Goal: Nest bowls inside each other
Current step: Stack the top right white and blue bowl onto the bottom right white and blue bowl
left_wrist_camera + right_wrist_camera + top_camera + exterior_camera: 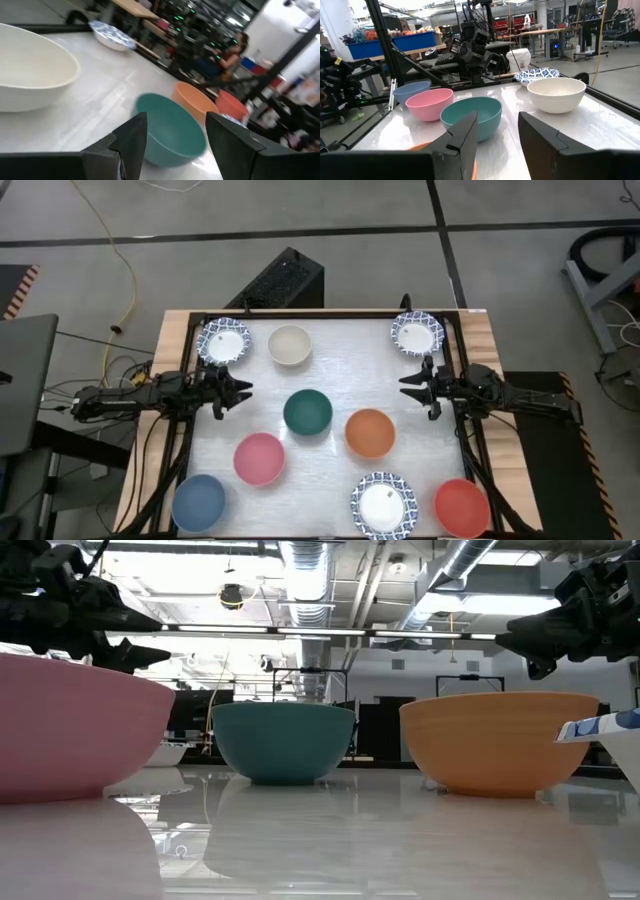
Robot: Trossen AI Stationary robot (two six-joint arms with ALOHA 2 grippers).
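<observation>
Nine bowls stand apart on the white table, each on its base: blue-rimmed white ones at far left (223,340), far right (417,333) and near edge (383,505), cream (290,345), dark green (307,412), orange (370,432), pink (259,458), blue (198,502), red (462,506). My left gripper (240,390) hovers open at the table's left side, pointing level toward the green bowl (172,127). My right gripper (408,387) hovers open at the right side, facing the green bowl (471,116) too. Neither holds anything.
A black frame (320,314) runs along the table's far edge and sides. A dark box (285,280) sits on the floor beyond the far edge. A person (235,50) shows in the room beyond the table in the left wrist view.
</observation>
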